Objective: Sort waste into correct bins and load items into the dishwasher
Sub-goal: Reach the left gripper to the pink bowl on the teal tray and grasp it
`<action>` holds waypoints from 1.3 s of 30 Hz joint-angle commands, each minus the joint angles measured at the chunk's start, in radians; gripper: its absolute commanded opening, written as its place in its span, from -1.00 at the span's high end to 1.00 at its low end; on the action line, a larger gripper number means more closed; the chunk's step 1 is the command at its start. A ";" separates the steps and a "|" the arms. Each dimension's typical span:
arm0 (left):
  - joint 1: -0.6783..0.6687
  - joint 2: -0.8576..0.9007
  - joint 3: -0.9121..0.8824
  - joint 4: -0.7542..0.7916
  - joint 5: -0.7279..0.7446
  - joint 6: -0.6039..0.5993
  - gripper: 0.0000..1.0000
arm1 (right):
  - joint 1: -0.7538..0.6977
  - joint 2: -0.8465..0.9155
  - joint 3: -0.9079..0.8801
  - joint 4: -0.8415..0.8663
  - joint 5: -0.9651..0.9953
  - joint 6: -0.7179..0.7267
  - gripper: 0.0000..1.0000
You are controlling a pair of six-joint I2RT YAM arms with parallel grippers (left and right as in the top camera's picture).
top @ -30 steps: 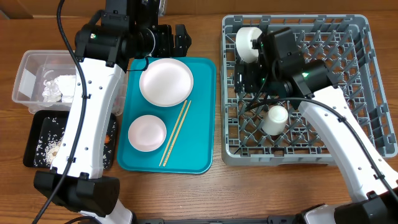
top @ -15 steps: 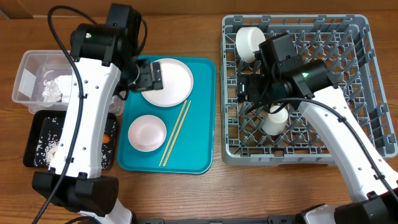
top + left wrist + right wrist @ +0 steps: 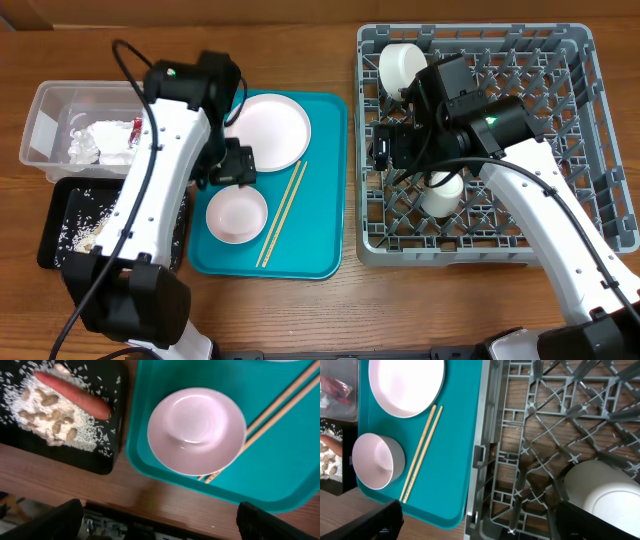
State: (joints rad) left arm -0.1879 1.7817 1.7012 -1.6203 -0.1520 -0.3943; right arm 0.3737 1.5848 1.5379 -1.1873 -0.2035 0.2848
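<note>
A white plate [image 3: 268, 131], a pale pink bowl [image 3: 237, 213] and wooden chopsticks [image 3: 282, 213] lie on the teal tray [image 3: 318, 250]. My left gripper [image 3: 228, 165] is open and empty, hovering just behind the bowl [image 3: 196, 430]. The black tray [image 3: 107, 457] holds the carrot [image 3: 72, 395], peanuts [image 3: 47, 415] and rice. The clear tub [image 3: 45, 100] holds the napkin [image 3: 95, 140] and red wrapper [image 3: 134, 128]. My right gripper [image 3: 385, 148] is open and empty over the left wall of the grey rack [image 3: 590, 130], which holds a white bowl [image 3: 400, 68] and a cup [image 3: 443, 192].
The right wrist view shows the teal tray [image 3: 455, 460] close beside the rack's wall [image 3: 485, 455], with the plate [image 3: 406, 382], bowl [image 3: 375, 460] and chopsticks [image 3: 422, 452] on it. My left arm covers part of the black tray [image 3: 60, 225].
My left gripper has swung from behind the teal tray forward over it, to just behind the pink bowl. My right gripper has shifted slightly toward me over the rack's left wall.
</note>
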 commanded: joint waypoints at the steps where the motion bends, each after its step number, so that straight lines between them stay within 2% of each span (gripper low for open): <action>1: -0.002 -0.022 -0.104 0.053 -0.015 -0.030 -0.99 | -0.003 -0.008 0.006 0.003 -0.018 0.000 -1.00; 15: 0.034 -0.022 -0.406 0.403 -0.008 -0.032 -0.99 | -0.003 -0.008 0.006 0.020 -0.015 0.000 -1.00; 19: 0.100 -0.022 -0.452 0.448 0.010 -0.006 -0.99 | -0.003 -0.008 0.006 0.055 -0.015 0.000 -1.00; 25: 0.149 -0.022 -0.476 0.529 0.204 0.112 -1.00 | -0.003 -0.008 0.006 0.084 -0.015 0.000 -1.00; 36: 0.148 -0.022 -0.506 0.556 0.207 0.110 -1.00 | -0.003 -0.008 0.006 0.083 -0.015 0.000 -1.00; 37: 0.148 -0.022 -0.506 0.555 0.212 0.110 -0.93 | -0.003 -0.008 0.006 0.083 -0.015 0.000 -1.00; 39: 0.148 -0.022 -0.506 0.555 0.223 0.110 -0.28 | -0.003 -0.008 0.006 0.082 -0.015 0.000 -1.00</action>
State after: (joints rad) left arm -0.0376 1.7813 1.2007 -1.0676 0.0402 -0.3031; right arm 0.3737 1.5848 1.5379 -1.1088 -0.2134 0.2844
